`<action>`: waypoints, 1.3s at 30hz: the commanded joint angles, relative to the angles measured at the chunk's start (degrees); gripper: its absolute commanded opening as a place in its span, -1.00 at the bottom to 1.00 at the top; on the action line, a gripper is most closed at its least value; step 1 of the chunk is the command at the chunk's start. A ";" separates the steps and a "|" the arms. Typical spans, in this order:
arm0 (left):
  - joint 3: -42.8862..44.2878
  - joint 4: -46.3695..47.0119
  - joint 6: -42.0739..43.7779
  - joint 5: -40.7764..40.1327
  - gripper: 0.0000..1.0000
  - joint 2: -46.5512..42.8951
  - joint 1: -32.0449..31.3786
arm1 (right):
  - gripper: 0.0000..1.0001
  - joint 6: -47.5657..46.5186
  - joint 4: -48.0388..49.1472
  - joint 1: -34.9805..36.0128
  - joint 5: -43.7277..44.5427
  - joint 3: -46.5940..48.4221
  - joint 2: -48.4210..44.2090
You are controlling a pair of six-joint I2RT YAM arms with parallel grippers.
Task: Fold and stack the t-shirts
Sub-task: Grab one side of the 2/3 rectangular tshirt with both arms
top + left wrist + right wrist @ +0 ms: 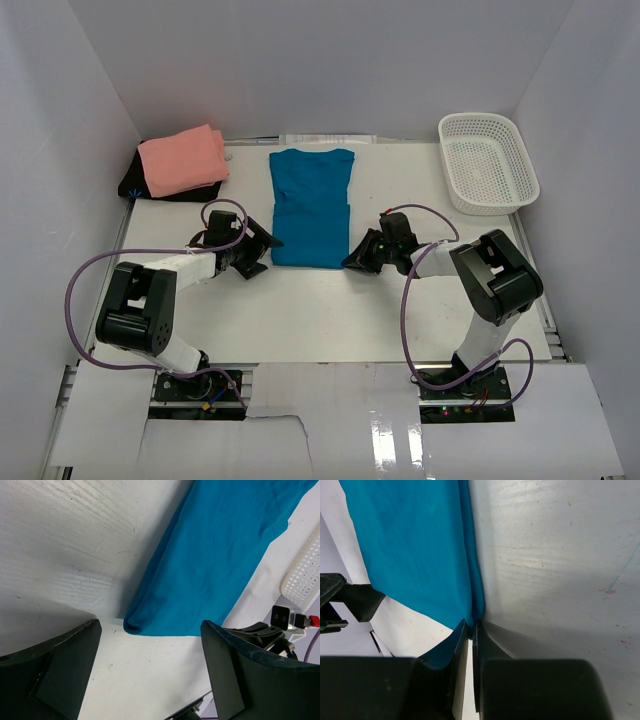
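At the far left of the white desk [300, 310], a salmon-pink t-shirt [183, 160] lies folded on top of a black item [133, 186] by the side wall. Nearer the arms, the left gripper [270, 252] [150, 670] stands wide open just beside the near left corner of the teal-blue t-shirt [312, 205] [220, 565] [415, 550]. Its two dark fingers [55, 670] are spread apart on either side of that rounded corner and do not touch the cloth. The teal-blue t-shirt lies flat at the middle of the desk as a narrow rectangle, with its collar toward the back wall. At its near right corner, the right gripper [352, 263] [471, 635] is clamped tight on the cloth. A white mesh basket [488, 163] [302, 580] sits at the far right corner of the desk, well apart from both shirts.
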 commanded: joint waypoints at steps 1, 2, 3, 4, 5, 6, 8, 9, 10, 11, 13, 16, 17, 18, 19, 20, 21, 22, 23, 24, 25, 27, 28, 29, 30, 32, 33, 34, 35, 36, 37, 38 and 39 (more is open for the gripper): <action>-1.65 -3.41 1.71 -4.08 0.84 1.25 0.12 | -0.84 -0.95 -1.69 -0.36 2.12 -0.86 0.65; -1.82 -3.50 1.71 -4.26 0.84 1.16 0.12 | -0.84 -1.04 -1.69 -0.36 1.86 -0.60 0.74; -2.00 -3.50 1.63 -4.35 0.82 1.07 0.03 | -0.85 -1.12 -1.60 -0.27 1.68 -0.51 0.83; -2.35 -3.41 1.62 -4.43 0.79 0.98 0.03 | -0.84 -1.13 -1.69 -0.36 1.59 -0.34 1.09; -2.44 -3.41 1.36 -4.52 0.74 1.07 0.03 | -0.85 -1.04 -1.60 -0.36 1.42 -0.08 1.01; -2.53 -3.41 1.27 -4.44 0.73 1.33 0.12 | -0.85 -1.04 -1.60 -0.27 1.33 0.10 1.18; -2.79 -3.32 0.84 -4.17 0.66 1.60 0.12 | -0.85 -1.21 -1.60 -0.36 0.89 0.54 1.45; -2.88 -3.15 0.75 -4.08 0.62 1.86 -0.06 | -0.85 -1.13 -1.60 -0.36 0.80 0.63 1.62; -3.05 -3.14 0.66 -4.08 0.59 2.12 -0.06 | -0.84 -1.13 -1.60 -0.27 0.71 0.72 1.62; -3.14 -3.06 0.48 -3.91 0.49 2.47 -0.06 | -0.84 -1.13 -1.60 -0.36 0.62 0.80 1.71; -3.23 -2.18 0.48 -3.38 0.42 3.00 -0.06 | -0.85 -1.21 -1.69 -0.36 0.62 0.72 1.54; -3.32 -1.65 0.57 -2.50 0.32 4.23 -0.06 | -0.85 -1.39 -1.78 -0.36 0.71 0.54 1.10; -3.41 -1.22 0.66 -2.33 0.29 4.58 -0.14 | -0.85 -1.48 -1.86 -0.36 0.71 0.45 0.92; -3.41 -1.12 0.74 -2.06 0.26 4.76 -0.06 | -0.85 -1.48 -1.78 -0.27 0.71 0.28 0.75; -3.41 -0.86 0.66 -1.89 0.21 5.02 -0.06 | -0.84 -1.56 -1.86 -0.36 0.71 0.28 0.66; -3.32 -0.86 0.74 -1.89 0.21 5.02 -0.06 | -0.85 -1.48 -1.86 -0.36 0.71 0.28 0.57; -3.32 -0.77 0.75 -1.71 0.12 5.11 -0.14 | -0.85 -1.56 -1.78 -0.27 0.71 0.19 0.48; -3.32 -0.77 0.83 -1.71 0.06 5.29 -0.06 | -0.85 -1.57 -1.86 -0.36 0.62 0.19 0.48; -3.23 -0.77 0.83 -1.62 0.01 5.20 -0.06 | -0.85 -1.48 -1.78 -0.36 0.62 0.19 0.39; -3.32 -0.77 0.75 -1.62 -0.02 5.29 -0.06 | -0.85 -1.56 -1.86 -0.36 0.71 0.19 0.39; -3.32 -0.77 0.83 -1.71 -0.12 5.20 -0.06 | -0.85 -1.57 -1.86 -0.27 0.71 0.10 0.31; -3.76 -0.86 0.66 -1.88 -0.21 4.59 -0.06 | -0.85 -1.65 -1.86 -0.36 0.71 0.10 0.31; -3.85 -0.86 0.48 -2.06 -0.27 4.41 -0.14 | -0.84 -1.57 -1.95 -0.36 0.71 0.01 0.31; -4.02 -0.86 0.57 -1.97 -0.28 4.32 -0.06 | -0.85 -1.57 -1.95 -0.36 0.71 0.10 0.13; -4.02 -0.95 0.48 -1.89 -0.28 4.15 -0.06 | -0.84 -1.57 -1.86 -0.45 0.71 0.01 0.22; -4.28 -0.69 0.57 -1.80 -0.63 3.80 -0.14 | -0.85 -1.57 -1.95 -0.45 0.62 0.10 0.22; -4.46 -0.42 0.74 -1.54 -0.86 3.71 -0.06 | -0.84 -1.57 -1.86 -0.45 0.62 0.10 0.13; -4.37 -0.16 0.83 -1.27 -1.00 3.97 -0.14 | -0.85 -1.57 -1.86 -0.45 0.36 0.01 0.13; -4.20 -0.07 1.18 -0.84 -1.00 4.32 -0.06 | -0.84 -1.65 -1.95 -0.36 0.19 0.10 0.13; -4.02 0.02 1.45 -0.57 -1.00 4.58 -0.06 | -0.85 -1.83 -2.04 -0.36 0.01 0.01 0.04; -3.59 0.19 1.80 -0.13 -1.00 5.19 -0.06 | -0.85 -2.00 -2.13 -0.45 -0.08 0.01 -0.05; -3.41 0.80 2.32 1.00 -1.00 5.46 -0.06 | -0.85 -2.09 -2.30 -0.36 0.01 -0.42 -0.39; -3.23 1.07 2.68 1.71 -1.00 5.73 -0.06 | -0.84 -2.35 -2.30 -0.36 -0.17 -0.77 -0.66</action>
